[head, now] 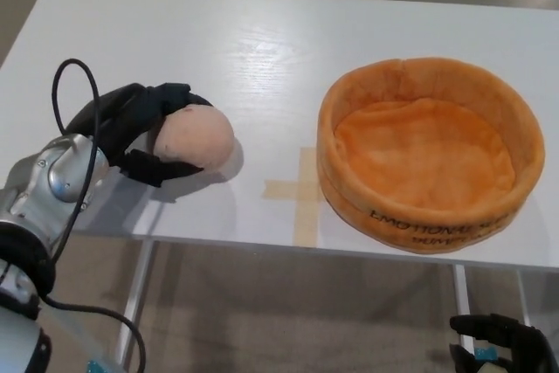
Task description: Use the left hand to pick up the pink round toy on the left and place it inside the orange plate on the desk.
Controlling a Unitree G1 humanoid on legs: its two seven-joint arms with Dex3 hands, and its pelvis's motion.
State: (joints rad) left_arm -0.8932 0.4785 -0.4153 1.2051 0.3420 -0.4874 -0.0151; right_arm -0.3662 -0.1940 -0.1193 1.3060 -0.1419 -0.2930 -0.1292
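The pink round toy (200,136) rests on the white desk (262,50) at the left. My left hand (140,128) wraps it from the left, fingers curled over its top and thumb under its front, shut on the toy. The orange plush plate (428,150) sits at the right, nothing inside it. Low in the bottom right corner, below the desk edge, my right hand (502,345) hangs with its fingers curled.
A tan tape cross (300,189) marks the desk between toy and plate. A black cable (65,85) loops above my left forearm. The desk's front edge runs just below the toy, with floor beneath.
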